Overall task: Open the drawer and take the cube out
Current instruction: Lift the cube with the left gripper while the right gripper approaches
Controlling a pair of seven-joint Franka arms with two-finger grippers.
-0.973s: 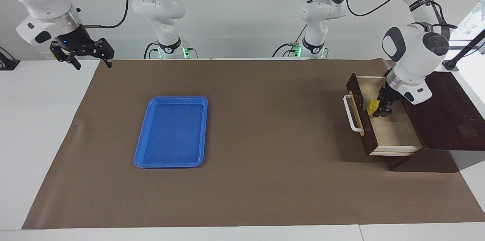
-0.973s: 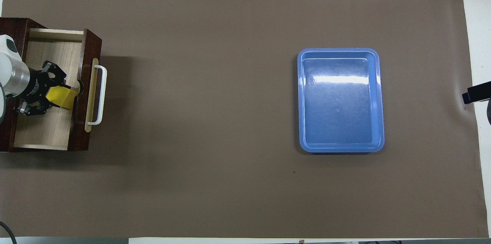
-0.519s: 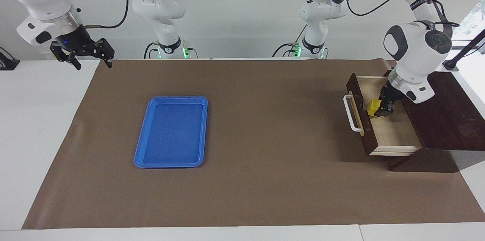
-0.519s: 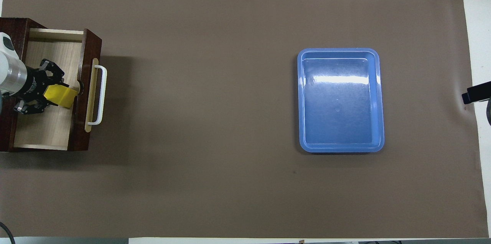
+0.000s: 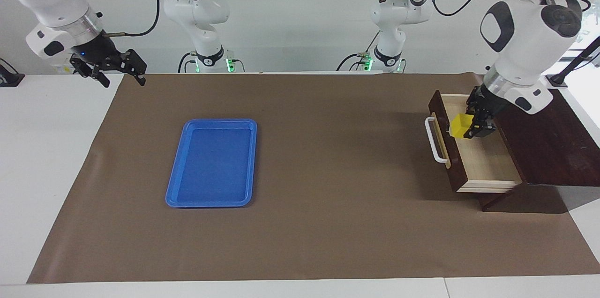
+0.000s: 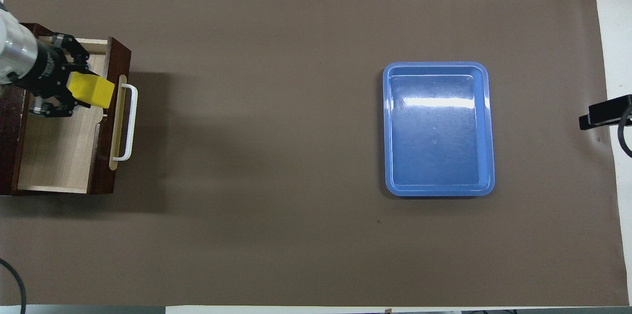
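The dark brown drawer stands pulled open at the left arm's end of the table, its pale wood floor bare. Its white bar handle faces the middle of the table. My left gripper hangs over the drawer's end nearer the front panel, shut on the yellow cube. The cube is lifted clear of the drawer floor. My right gripper waits open and holding nothing above the mat's edge at the right arm's end; the overhead view shows only its tip.
A blue plastic tray lies on the brown mat, toward the right arm's end. The dark cabinet body that houses the drawer sits at the table's edge by the left arm.
My left gripper has risen with the cube from the drawer floor to above the drawer's rim. My right gripper has shifted slightly toward the mat.
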